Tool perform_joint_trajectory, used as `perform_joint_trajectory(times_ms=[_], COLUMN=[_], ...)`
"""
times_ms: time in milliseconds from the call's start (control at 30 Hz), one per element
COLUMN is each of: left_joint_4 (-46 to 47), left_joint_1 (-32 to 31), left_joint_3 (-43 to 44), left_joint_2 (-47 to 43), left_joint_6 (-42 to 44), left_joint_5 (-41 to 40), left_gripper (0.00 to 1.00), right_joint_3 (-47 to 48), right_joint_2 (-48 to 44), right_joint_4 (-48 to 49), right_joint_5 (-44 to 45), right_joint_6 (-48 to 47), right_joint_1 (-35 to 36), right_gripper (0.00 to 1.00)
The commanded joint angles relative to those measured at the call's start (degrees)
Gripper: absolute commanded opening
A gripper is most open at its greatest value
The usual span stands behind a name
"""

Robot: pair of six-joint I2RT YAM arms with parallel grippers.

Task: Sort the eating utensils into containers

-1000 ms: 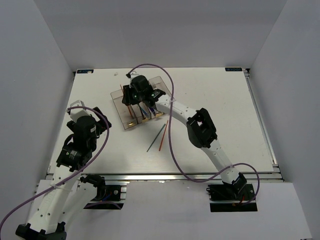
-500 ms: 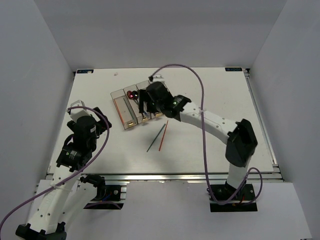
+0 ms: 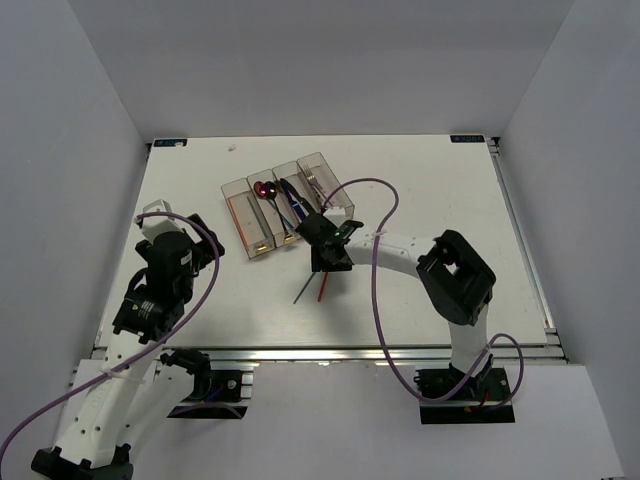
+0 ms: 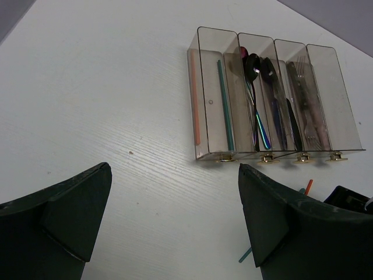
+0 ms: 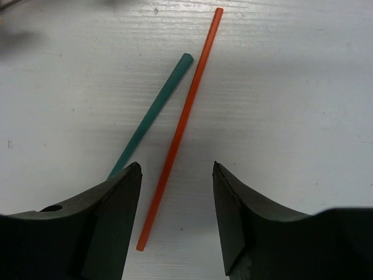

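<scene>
The containers (image 3: 262, 226) (image 4: 325, 119) stand in a row left of the table's middle. The bins hold an orange and a teal chopstick (image 4: 223, 105), spoons (image 4: 255, 67), dark knives (image 4: 290, 119) and forks (image 4: 308, 111). Two loose chopsticks lie just in front: an orange one (image 5: 180, 125) (image 3: 321, 291) and a teal one (image 5: 152, 114) (image 3: 302, 293). My right gripper (image 5: 176, 169) (image 3: 326, 260) hangs open right over them, the orange stick passing between its jaws, nothing gripped. My left gripper (image 4: 173, 175) (image 3: 160, 225) is open and empty over bare table, left of the bins.
White walls close in the table on three sides. A purple cable (image 3: 375, 300) loops over the table beside the right arm. In the left wrist view the right arm's dark wrist (image 4: 352, 195) shows at the right edge.
The right arm has pulled back from above the containers toward the near side and come down over the two loose chopsticks. The left arm has not moved.
</scene>
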Motion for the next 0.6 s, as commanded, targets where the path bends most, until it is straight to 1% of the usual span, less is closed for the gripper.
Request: perform_joint_trajectory(times_ms=[0, 33, 67, 133, 233, 267, 400, 433, 467, 567], left_joint_4=[1.27, 1.27, 1.27, 1.27, 1.27, 1.27, 1.27, 1.27, 1.27, 1.35], left_joint_1=[-0.09, -0.09, -0.09, -0.09, -0.09, -0.09, -0.09, -0.18, -0.18, -0.27], left_joint_3=[-0.49, -0.49, -0.58, -0.58, -0.49, -0.58, -0.49, -0.49, -0.58, -0.58], left_joint_2=[-0.47, -0.56, -0.47, -0.56, -0.74, -0.91, -1.26, -1.44, -1.61, -1.88], left_joint_6=[0.47, 0.47, 0.47, 0.55, 0.55, 0.55, 0.55, 0.55, 0.47, 0.47], left_joint_5=[0.91, 1.00, 1.00, 1.09, 1.00, 1.09, 1.09, 0.91, 0.91, 1.00], left_gripper=[0.98, 0.98, 0.98, 0.98, 0.98, 0.98, 0.98, 0.98, 0.98, 0.98], right_joint_3=[2.38, 2.64, 3.08, 3.43, 1.68, 0.63, -0.25, -0.61, -1.13, -4.64], right_joint_2=[0.79, 1.06, 1.32, 2.20, 1.77, 1.68, 2.73, 2.90, 3.08, 1.77], right_joint_4=[1.08, 0.99, 0.73, -1.55, -1.12, -0.94, -1.82, -1.73, -1.47, 0.19], right_joint_5=[0.73, 0.65, 0.65, 1.87, 1.61, 1.35, 0.65, 0.21, -0.06, -1.11], right_joint_6=[2.20, 2.28, 2.37, 3.60, 4.57, 4.74, 5.27, 5.19, 5.10, 5.36], right_joint_1=[0.23, 0.23, 0.23, 0.23, 0.14, 0.05, -0.12, -0.21, -0.39, -0.91], right_gripper=[0.56, 0.55, 0.51, 0.50, 0.46, 0.42, 0.35, 0.28, 0.24, 0.22])
